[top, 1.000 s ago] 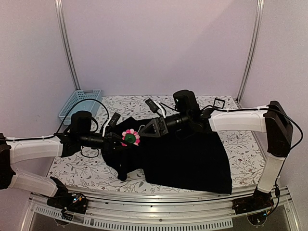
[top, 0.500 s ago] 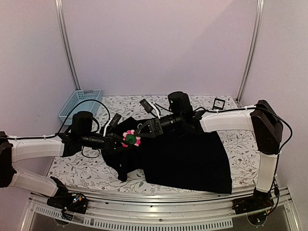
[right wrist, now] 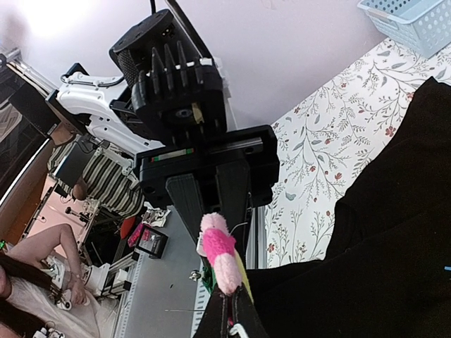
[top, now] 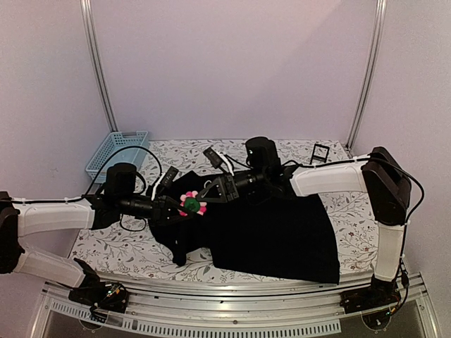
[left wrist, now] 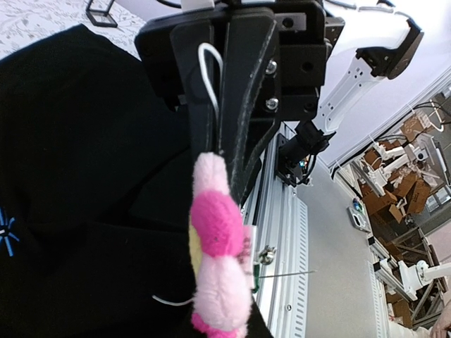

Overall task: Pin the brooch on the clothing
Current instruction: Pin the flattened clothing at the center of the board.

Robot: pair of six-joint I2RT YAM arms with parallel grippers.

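Observation:
The brooch (top: 191, 205), a fluffy flower with pink petals and a green centre, hangs above the left part of the black clothing (top: 282, 232). My left gripper (top: 177, 208) is shut on it from the left. My right gripper (top: 206, 198) meets it from the right, shut on the petal edge. In the right wrist view my own gripper (right wrist: 236, 310) pinches the brooch (right wrist: 222, 250) from below, and the clothing (right wrist: 394, 232) fills the right side. In the left wrist view the brooch (left wrist: 218, 260) stands edge-on, its thin pin (left wrist: 285, 273) sticking out sideways over the metal rail.
A blue basket (top: 116, 153) stands at the back left of the flowered tablecloth (top: 120, 246). A small black stand (top: 320, 151) sits at the back right. The shirt's blue star emblem (left wrist: 7, 232) shows at the left edge of the left wrist view.
My right gripper has moved left up to the brooch and closed on its edge. The left gripper has stayed in place, holding the brooch.

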